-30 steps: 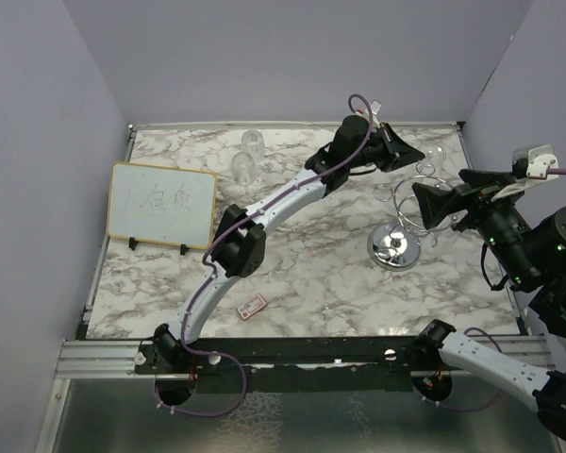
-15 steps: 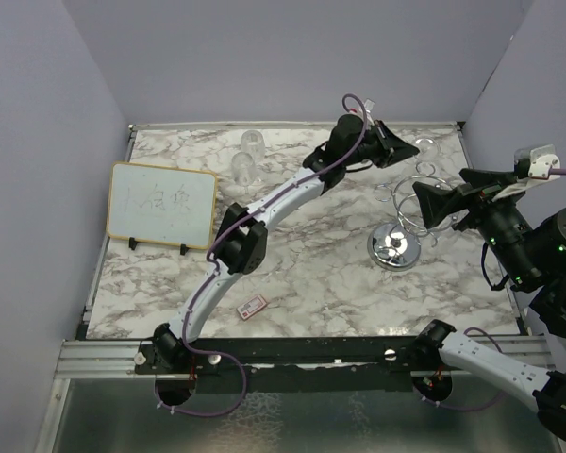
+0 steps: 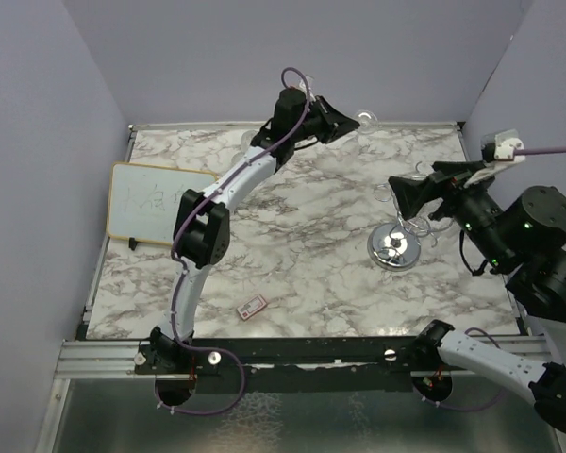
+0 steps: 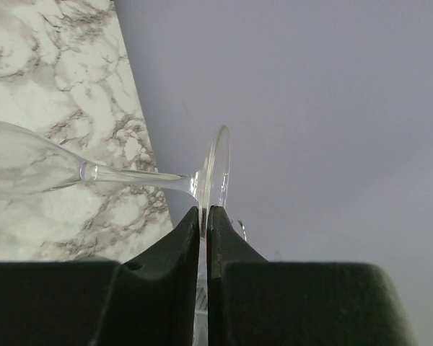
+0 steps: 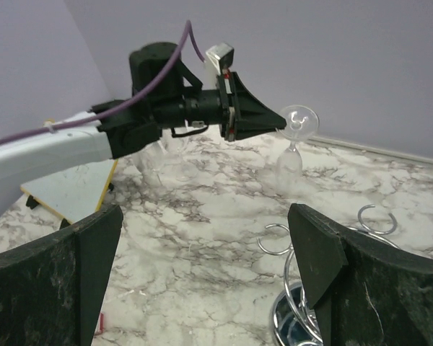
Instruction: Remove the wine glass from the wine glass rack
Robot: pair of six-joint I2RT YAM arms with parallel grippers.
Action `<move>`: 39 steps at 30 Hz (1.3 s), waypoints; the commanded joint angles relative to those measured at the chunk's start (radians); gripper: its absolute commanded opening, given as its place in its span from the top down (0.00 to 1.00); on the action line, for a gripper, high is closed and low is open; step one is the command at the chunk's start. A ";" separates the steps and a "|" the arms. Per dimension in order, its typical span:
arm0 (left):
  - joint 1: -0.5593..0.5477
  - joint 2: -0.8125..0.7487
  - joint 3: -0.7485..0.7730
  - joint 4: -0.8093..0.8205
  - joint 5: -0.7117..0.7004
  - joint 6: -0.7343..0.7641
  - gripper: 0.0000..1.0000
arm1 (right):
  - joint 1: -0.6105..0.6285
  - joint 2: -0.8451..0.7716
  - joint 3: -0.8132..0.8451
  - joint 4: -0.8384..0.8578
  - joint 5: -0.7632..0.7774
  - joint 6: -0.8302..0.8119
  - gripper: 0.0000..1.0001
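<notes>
The wine glass (image 4: 141,175) hangs in the air upside down, foot up and bowl down over the marble. My left gripper (image 4: 204,213) is shut on the rim of its round foot. From above, the left gripper (image 3: 352,125) and the wine glass (image 3: 368,120) are at the table's back edge, a little left of the wine glass rack (image 3: 394,247). The rack's chrome loops (image 5: 278,238) carry nothing that I can see. My right gripper (image 3: 403,195) hovers open just above the rack, facing the wine glass (image 5: 296,126).
A framed whiteboard (image 3: 156,203) stands at the left. Clear glasses (image 5: 162,162) sit on the marble near the back, under the left arm. A small red card (image 3: 252,306) lies near the front edge. Purple walls close three sides.
The left arm has swung up and to the left along the back wall, carrying the wine glass away from the rack. The right gripper has shifted left, over the rack.
</notes>
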 commanded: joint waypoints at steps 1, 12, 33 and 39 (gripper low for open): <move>0.020 -0.262 -0.162 0.037 0.103 0.119 1.00 | 0.002 0.122 0.009 0.012 -0.049 0.059 0.00; 0.085 -0.718 -0.576 -0.106 0.176 0.384 1.00 | -0.007 0.398 0.154 0.040 -0.180 0.108 0.00; 0.133 -1.103 -1.044 0.082 0.363 0.361 1.00 | -0.289 0.503 -0.062 0.337 -1.027 0.348 0.22; 0.133 -1.122 -1.051 0.106 0.399 0.377 1.00 | -0.289 0.505 -0.135 0.438 -1.176 0.394 0.36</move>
